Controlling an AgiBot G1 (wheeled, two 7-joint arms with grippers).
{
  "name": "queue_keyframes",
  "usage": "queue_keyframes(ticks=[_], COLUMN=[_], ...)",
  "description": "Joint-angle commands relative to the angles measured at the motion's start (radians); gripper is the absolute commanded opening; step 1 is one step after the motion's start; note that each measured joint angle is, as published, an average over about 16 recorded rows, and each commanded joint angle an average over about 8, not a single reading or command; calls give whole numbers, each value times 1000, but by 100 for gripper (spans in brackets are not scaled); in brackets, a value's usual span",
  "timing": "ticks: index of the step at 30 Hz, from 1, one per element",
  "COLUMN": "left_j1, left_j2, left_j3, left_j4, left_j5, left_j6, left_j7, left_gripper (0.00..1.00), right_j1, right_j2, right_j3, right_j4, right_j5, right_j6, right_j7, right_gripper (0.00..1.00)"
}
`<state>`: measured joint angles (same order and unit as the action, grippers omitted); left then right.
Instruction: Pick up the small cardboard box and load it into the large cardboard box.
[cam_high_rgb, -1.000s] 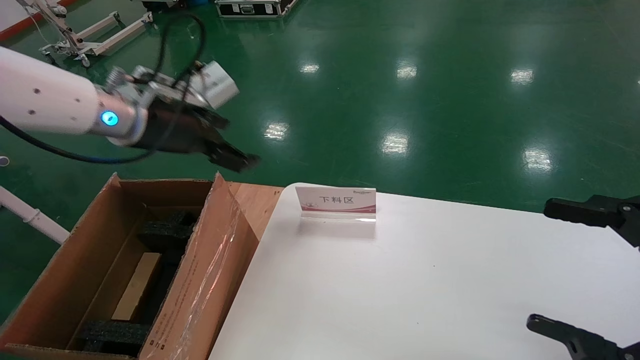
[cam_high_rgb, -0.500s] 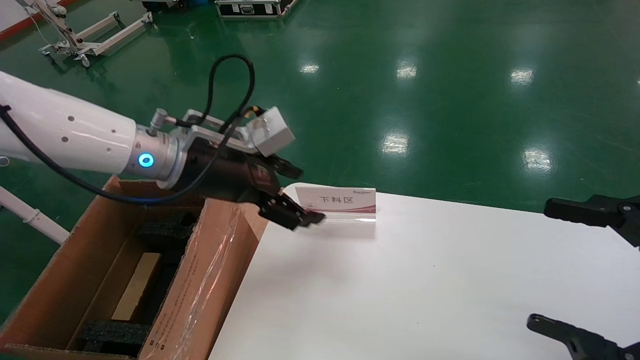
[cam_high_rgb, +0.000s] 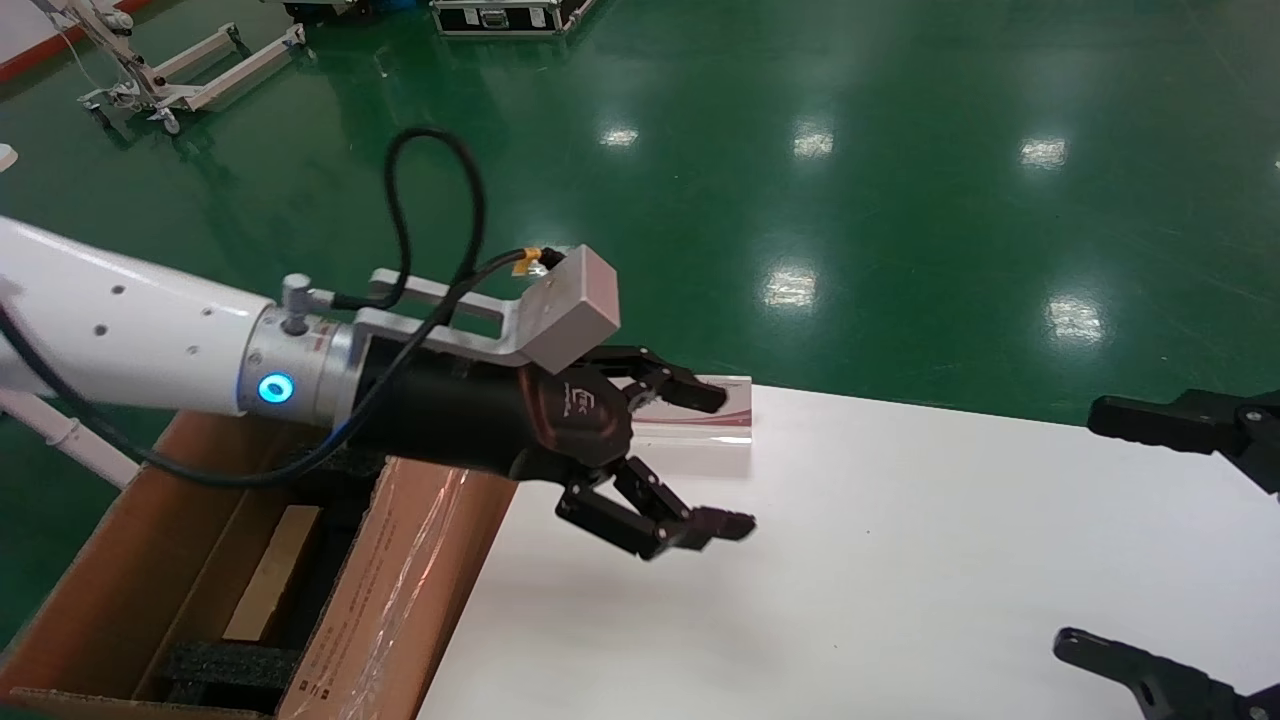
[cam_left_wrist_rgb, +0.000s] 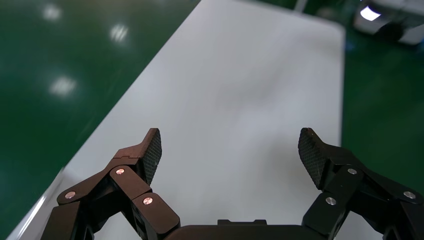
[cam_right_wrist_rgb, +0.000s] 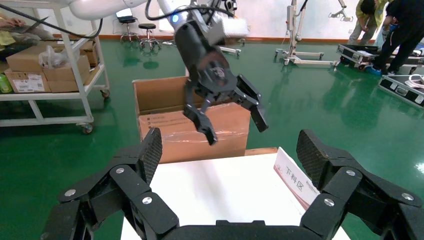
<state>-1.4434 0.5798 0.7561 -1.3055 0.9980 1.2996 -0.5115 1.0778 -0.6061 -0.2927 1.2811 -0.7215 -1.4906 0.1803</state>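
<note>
The large cardboard box (cam_high_rgb: 400, 590) stands open at the table's left end, with clear tape on its near flap and black foam blocks (cam_high_rgb: 225, 665) inside. A tan cardboard piece (cam_high_rgb: 270, 570), seemingly the small cardboard box, lies inside between the foam blocks; no symbol shows on it. My left gripper (cam_high_rgb: 725, 460) is open and empty, held above the white table (cam_high_rgb: 850, 600) just right of the carton. It also shows in the left wrist view (cam_left_wrist_rgb: 230, 142) and the right wrist view (cam_right_wrist_rgb: 237, 131). My right gripper (cam_high_rgb: 1085, 530) is open and empty at the table's right edge.
A small white sign with a red stripe (cam_high_rgb: 735, 412) stands at the table's far edge, partly behind my left gripper. The carton (cam_right_wrist_rgb: 195, 130) and the sign (cam_right_wrist_rgb: 297, 182) show in the right wrist view, with a shelf cart (cam_right_wrist_rgb: 50, 75) and people beyond. Green floor surrounds the table.
My left arm has swung from above the carton's far end to the right and toward me, out over the table. Its fingers have stayed open. The right arm has not moved.
</note>
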Motion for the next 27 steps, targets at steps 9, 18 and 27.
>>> queue_keyframes(ticks=[9,18,27], left_j1=[243,369,368], left_j2=[21,31,31], left_j3=[-314,-476,-475], left_j4=[14,22,22], left_j5=[-176,-268,-268], left_j6=[129,196,196], left_j7=[213,324,325], left_gripper=[100,100,100], right_j1=[-1,-2,-3], right_j2=[-1,-3,-4], right_j3=[4,7,10], right_j4=[1,2,2], right_j5=[-3,-5,-7], right_j6=[-1,-3,-4], right_j7=[2,4,6], right_gripper=[100,100,100])
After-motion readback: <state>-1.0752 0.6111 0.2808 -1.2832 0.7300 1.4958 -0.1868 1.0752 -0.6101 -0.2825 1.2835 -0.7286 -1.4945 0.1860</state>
